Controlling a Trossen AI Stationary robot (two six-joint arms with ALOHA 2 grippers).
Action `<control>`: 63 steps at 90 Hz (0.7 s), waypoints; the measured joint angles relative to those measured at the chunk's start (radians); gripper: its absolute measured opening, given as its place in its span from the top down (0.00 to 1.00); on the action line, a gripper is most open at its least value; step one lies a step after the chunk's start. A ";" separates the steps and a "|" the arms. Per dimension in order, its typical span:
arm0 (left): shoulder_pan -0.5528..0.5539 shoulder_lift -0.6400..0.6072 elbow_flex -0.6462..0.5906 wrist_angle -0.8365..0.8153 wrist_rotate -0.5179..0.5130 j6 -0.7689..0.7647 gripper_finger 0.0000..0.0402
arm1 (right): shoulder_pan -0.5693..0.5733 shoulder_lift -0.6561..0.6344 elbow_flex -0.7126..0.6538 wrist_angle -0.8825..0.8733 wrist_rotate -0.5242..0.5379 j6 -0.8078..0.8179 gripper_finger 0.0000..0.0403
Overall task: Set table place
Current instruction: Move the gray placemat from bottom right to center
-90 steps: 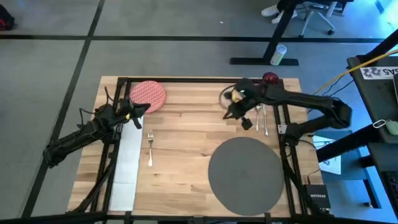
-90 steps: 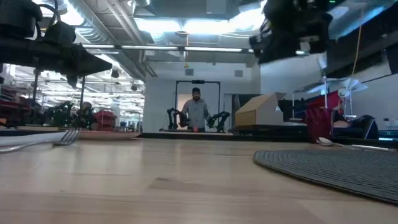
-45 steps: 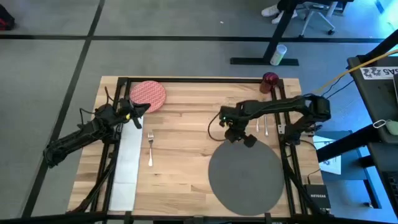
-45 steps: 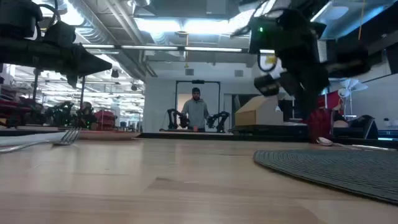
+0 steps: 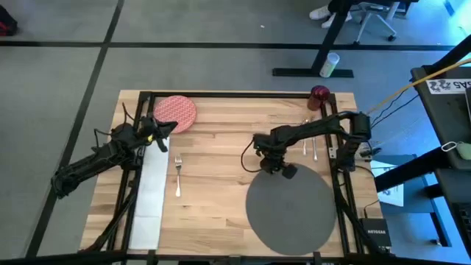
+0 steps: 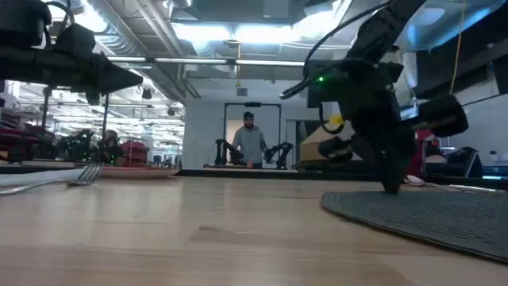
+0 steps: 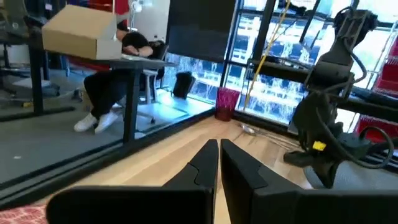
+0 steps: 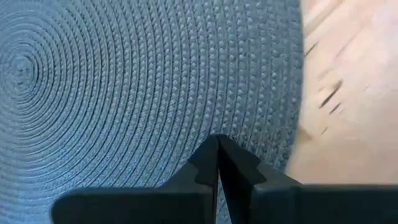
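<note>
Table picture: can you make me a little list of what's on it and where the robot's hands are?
mat: big dark grey round mat, near right of the table
plate: red plate, far left corner
fork: fork, beside the white napkin
cup: dark red cup, far right corner
right gripper: right gripper shut, low over the mat's edge
left gripper: left gripper shut, near the plate

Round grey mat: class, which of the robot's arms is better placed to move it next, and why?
Probably the right. Its tool is down at the round grey mat's far edge, fingers shut. The left tool, also shut, hangs by the red plate, across the table.
</note>
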 joint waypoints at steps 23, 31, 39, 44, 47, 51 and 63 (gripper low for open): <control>0.000 0.000 0.000 -0.021 -0.001 0.001 1.00 | -0.011 0.003 0.000 0.141 0.032 0.005 1.00; 0.000 0.000 0.000 -0.022 0.000 -0.005 1.00 | -0.023 0.004 0.000 0.190 0.050 0.008 1.00; 0.000 0.000 0.000 -0.022 0.000 -0.034 1.00 | -0.039 0.005 -0.002 0.232 0.056 0.024 1.00; 0.000 0.000 0.000 -0.022 -0.001 -0.091 1.00 | -0.050 0.005 -0.002 0.262 0.070 0.030 1.00; 0.000 0.000 0.000 -0.023 -0.001 -0.131 1.00 | -0.057 0.006 -0.002 0.278 0.080 0.030 1.00; 0.000 0.000 0.001 -0.023 -0.001 -0.170 1.00 | -0.067 0.006 -0.002 0.296 0.092 0.030 1.00; 0.000 0.000 0.000 -0.018 -0.001 -0.185 1.00 | -0.106 0.007 -0.003 0.335 0.121 0.030 1.00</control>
